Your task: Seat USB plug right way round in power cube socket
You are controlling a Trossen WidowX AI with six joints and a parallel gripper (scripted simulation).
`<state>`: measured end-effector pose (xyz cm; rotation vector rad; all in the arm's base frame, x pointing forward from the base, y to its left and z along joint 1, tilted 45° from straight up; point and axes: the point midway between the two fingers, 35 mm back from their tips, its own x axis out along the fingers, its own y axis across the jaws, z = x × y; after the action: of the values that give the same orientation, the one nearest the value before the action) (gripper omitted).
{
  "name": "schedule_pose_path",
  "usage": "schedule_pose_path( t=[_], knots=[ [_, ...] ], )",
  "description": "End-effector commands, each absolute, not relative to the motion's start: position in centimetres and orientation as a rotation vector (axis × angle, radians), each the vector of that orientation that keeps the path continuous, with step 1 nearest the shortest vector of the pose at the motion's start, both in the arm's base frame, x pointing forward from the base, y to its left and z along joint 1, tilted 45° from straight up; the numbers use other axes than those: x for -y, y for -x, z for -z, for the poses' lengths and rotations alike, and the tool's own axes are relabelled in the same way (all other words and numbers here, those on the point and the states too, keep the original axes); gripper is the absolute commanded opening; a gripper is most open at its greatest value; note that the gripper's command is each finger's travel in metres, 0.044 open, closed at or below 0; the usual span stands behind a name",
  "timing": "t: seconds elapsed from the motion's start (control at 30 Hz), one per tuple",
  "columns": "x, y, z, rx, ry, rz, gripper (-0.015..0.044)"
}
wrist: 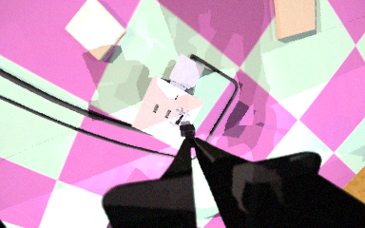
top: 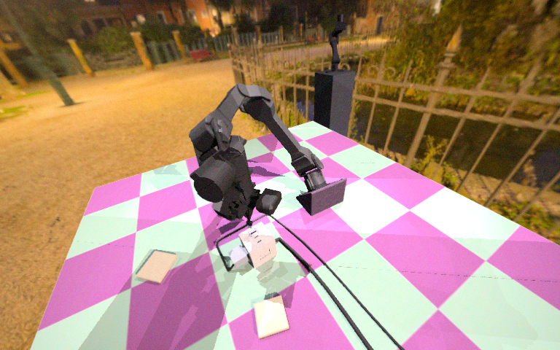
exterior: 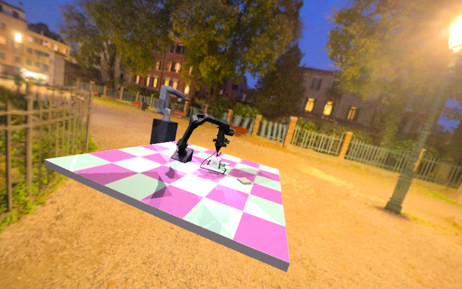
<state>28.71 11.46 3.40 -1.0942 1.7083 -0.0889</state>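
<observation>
The pale pink power cube (top: 260, 250) (exterior: 214, 164) (wrist: 162, 108) stands on the checkered table (top: 413, 264), with several slots showing on its top. My gripper (top: 249, 219) (exterior: 218, 153) (wrist: 190, 142) points straight down over the cube's top and is shut on the small dark USB plug (top: 249, 223) (wrist: 186, 128). The plug sits at the fingertips, just above the top face near one edge. A thin black cable (top: 230, 254) (wrist: 232, 95) loops round the cube. A lavender block (top: 238, 255) (wrist: 185, 71) sticks out of the cube's side.
Two tan cards (top: 157, 266) (top: 270, 316) (wrist: 95, 28) (wrist: 295, 16) lie flat near the cube. Two black cables (top: 330, 284) (wrist: 57, 102) run from the cube toward the table's front edge. The arm's base (top: 324, 197) stands behind. A dark pedestal (top: 333, 98) stands off the far corner.
</observation>
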Motion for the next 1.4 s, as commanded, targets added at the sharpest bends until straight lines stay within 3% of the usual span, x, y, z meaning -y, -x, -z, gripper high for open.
schedule_pose_path(
  t=[0.0, 1.37],
  knots=[
    [-11.44, -28.71, -3.38, -1.679, 1.001, 0.193, 0.0],
    [-11.44, -28.71, -3.38, -1.271, 0.179, 0.969, 0.0]
  ],
)
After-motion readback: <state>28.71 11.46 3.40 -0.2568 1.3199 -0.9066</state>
